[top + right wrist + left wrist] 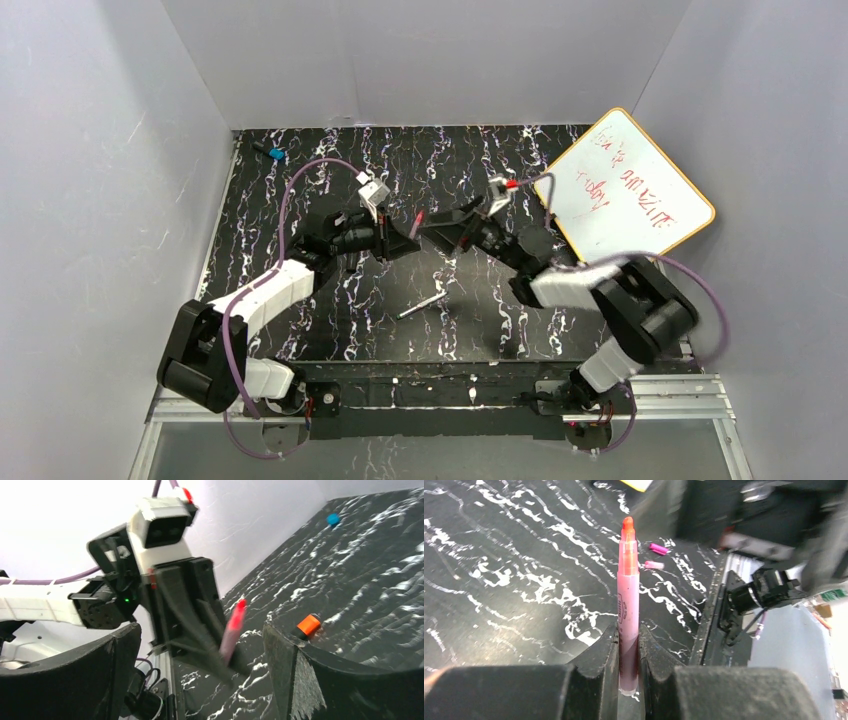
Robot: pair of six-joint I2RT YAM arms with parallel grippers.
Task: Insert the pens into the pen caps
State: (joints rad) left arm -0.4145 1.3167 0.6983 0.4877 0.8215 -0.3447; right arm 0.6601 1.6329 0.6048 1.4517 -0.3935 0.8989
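Note:
My left gripper [628, 630] is shut on a pink pen [628, 600] whose uncapped red-orange tip points away from it, held above the table. My right gripper [200, 628] faces it with its jaws wide open and nothing between them; the pen [232, 627] hangs just in front of them. In the top view the two grippers [405, 238] [440, 228] meet at mid-table. Two small caps, a magenta cap [658, 548] and a pink cap [654, 565], lie on the table. A black pen with an orange end [307, 626] lies beside my right finger. A grey pen [422, 305] lies nearer the front.
A whiteboard [630, 185] with red writing leans at the back right. A small black blue-ended item [272, 153] lies at the back left corner. White walls close in the black marbled table [300, 330] on three sides.

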